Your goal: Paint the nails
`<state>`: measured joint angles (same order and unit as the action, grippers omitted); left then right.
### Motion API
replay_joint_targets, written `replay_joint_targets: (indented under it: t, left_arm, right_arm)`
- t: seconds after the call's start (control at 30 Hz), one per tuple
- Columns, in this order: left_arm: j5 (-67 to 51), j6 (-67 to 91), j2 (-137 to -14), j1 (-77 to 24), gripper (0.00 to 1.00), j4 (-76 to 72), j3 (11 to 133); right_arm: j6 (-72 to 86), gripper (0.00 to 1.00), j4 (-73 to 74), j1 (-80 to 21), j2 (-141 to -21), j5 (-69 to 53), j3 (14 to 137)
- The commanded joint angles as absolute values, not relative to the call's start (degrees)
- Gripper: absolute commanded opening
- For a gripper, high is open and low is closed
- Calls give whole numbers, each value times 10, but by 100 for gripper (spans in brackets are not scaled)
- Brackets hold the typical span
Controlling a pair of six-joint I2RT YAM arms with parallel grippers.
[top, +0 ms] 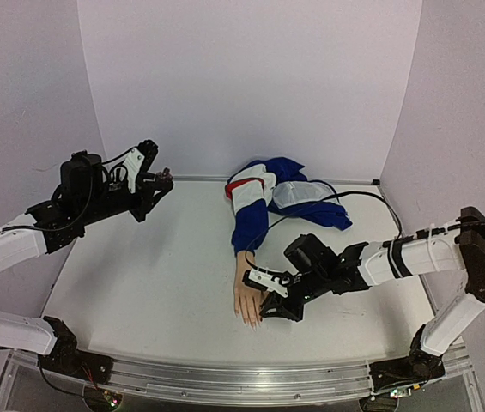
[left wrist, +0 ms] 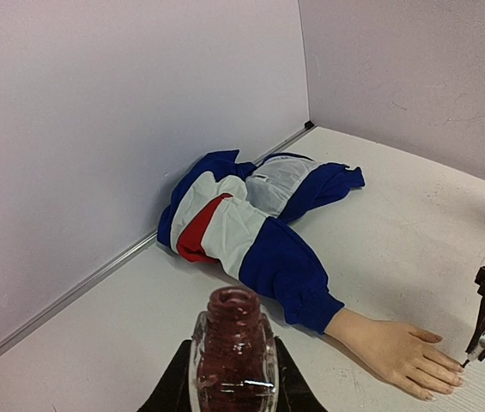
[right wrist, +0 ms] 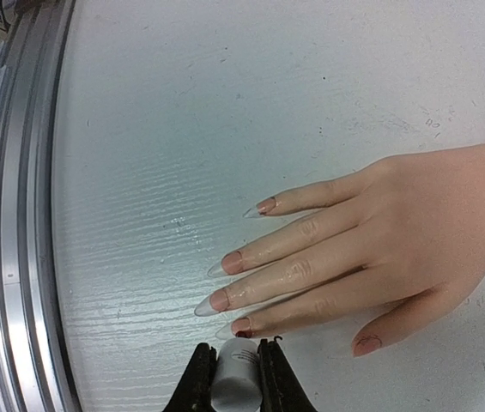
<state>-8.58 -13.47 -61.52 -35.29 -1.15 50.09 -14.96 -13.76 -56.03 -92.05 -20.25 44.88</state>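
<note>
White table (top: 139,283), right gripper (right wrist: 236,379) low beside nails (right wrist: 232,262)

The mannequin hand (top: 247,296) lies flat on the worktop (top: 139,283), touching or just beside the right pincer (top: 265,309), on that pincer's left. Its nails (right wrist: 232,263) fan out just ahead of the pincer's tips, the index nail nearest. A cap (right wrist: 235,378) sits between that pincer's fingers. The sleeve (top: 249,227) runs away from it to a jacket (top: 298,196) bunched by the back wall. The left pincer (top: 163,180), well apart and raised above the worktop, holds a bottle (left wrist: 233,348).
</note>
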Motion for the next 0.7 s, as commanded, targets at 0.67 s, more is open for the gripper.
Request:
replay_joint_targets:
  t: [0.67]
  left_arm:
    - [-98,-129,-615,-350,0,-50,515]
  right_arm:
    - [-150,0,-123,-572,-940,-214,475]
